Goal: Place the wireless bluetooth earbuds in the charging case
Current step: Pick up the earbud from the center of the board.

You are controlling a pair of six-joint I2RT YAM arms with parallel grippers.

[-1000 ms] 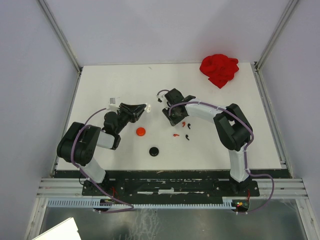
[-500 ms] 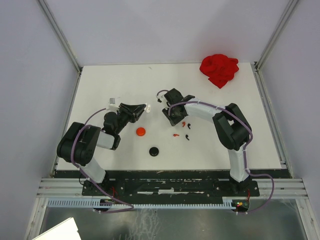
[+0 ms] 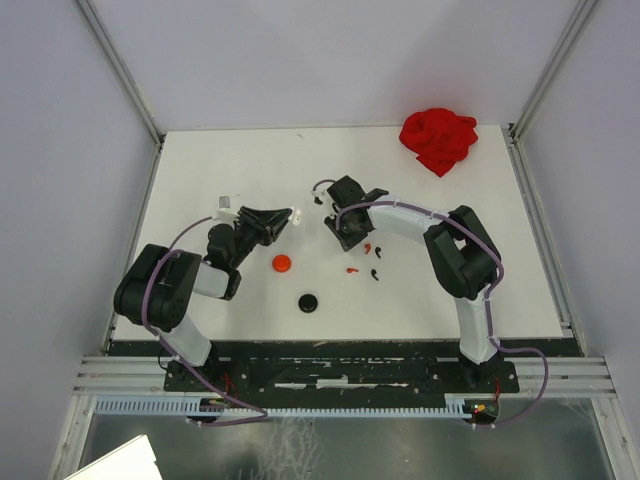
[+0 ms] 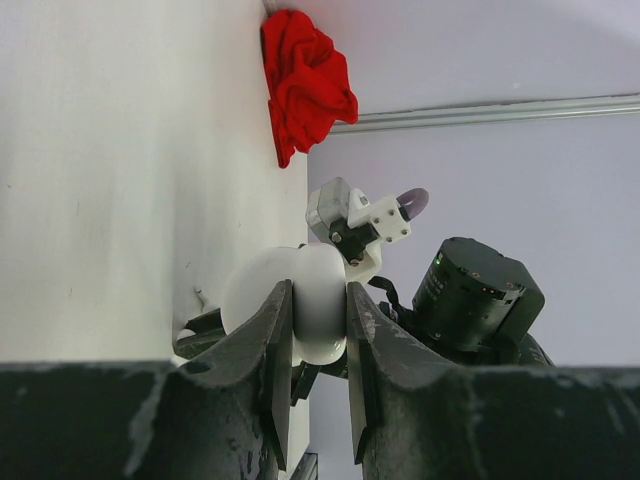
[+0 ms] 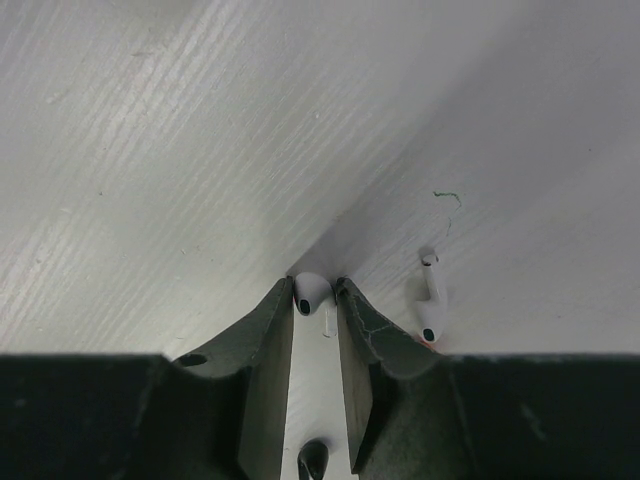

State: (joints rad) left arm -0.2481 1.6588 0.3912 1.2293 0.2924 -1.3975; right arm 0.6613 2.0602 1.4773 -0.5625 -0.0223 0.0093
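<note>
Right arm [image 3: 455, 250] elbow has nudged toward the charging case [image 4: 250, 295]; right gripper has closed a little. Left gripper [image 4: 319, 305] is clamped on the charging case. Just right of the case, right gripper [image 5: 314, 300] straddles a white earbud [image 5: 310, 288] on the table [image 5: 150, 150]; can't tell if it's pinched yet. Step: grasping the bud. Next: firm pinch, lift, carry to the case.

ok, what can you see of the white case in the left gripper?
The white case is a smooth, rounded shell, plastic by its look, with a crease splitting it into two lobes. The left gripper is shut on one lobe; the other bulges out beside the fingers. It is held up off the table.
</note>
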